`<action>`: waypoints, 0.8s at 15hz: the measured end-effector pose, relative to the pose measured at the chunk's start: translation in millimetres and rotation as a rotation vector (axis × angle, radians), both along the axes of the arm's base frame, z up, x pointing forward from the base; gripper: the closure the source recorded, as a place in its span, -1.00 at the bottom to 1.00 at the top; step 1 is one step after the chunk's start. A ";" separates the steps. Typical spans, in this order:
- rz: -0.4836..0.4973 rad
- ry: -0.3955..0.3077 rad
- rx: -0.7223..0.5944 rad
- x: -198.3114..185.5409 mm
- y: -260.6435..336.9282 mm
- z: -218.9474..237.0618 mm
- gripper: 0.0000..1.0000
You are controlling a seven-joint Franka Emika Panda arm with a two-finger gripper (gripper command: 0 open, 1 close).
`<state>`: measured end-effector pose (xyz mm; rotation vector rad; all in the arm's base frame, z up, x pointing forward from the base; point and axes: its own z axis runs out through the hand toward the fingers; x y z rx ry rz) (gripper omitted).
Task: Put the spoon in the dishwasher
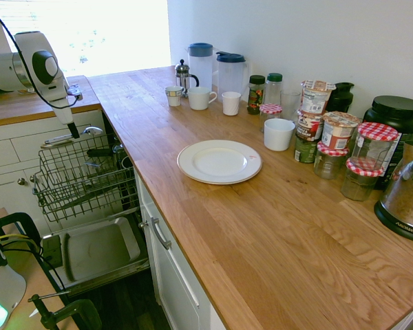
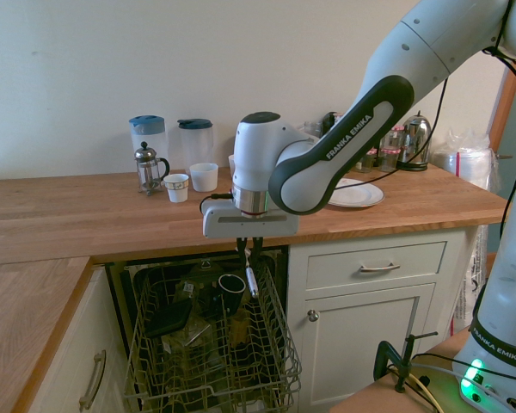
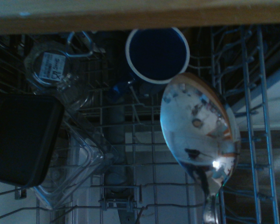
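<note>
The gripper (image 2: 250, 252) is clamped on the spoon (image 2: 252, 280), which hangs just over the pulled-out rack (image 2: 208, 344) of the dishwasher (image 1: 96, 249), near its right-hand edge. Below lie a dark mug (image 3: 157, 55), a black tray (image 3: 22, 138) and clear containers (image 3: 79, 172). This looks like the lowering step. Next move: descend into a free gap between the wires, then release.

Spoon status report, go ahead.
Gripper shut on spoon, hanging over the dishwasher rack. Spoon not yet released. Dark mug and black tray sit loaded below.
</note>
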<state>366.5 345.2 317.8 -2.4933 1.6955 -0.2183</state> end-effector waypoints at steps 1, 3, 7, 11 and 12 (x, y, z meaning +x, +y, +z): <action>-0.028 0.006 0.003 -3.3 1.3 -9.7 1.00; -0.072 0.026 0.007 -7.2 3.2 -30.2 1.00; -0.130 0.064 0.000 -5.1 -0.8 -66.7 1.00; -0.143 0.097 0.015 5.5 -8.2 -104.2 1.00; -0.144 0.105 0.014 8.0 -8.0 -112.3 1.00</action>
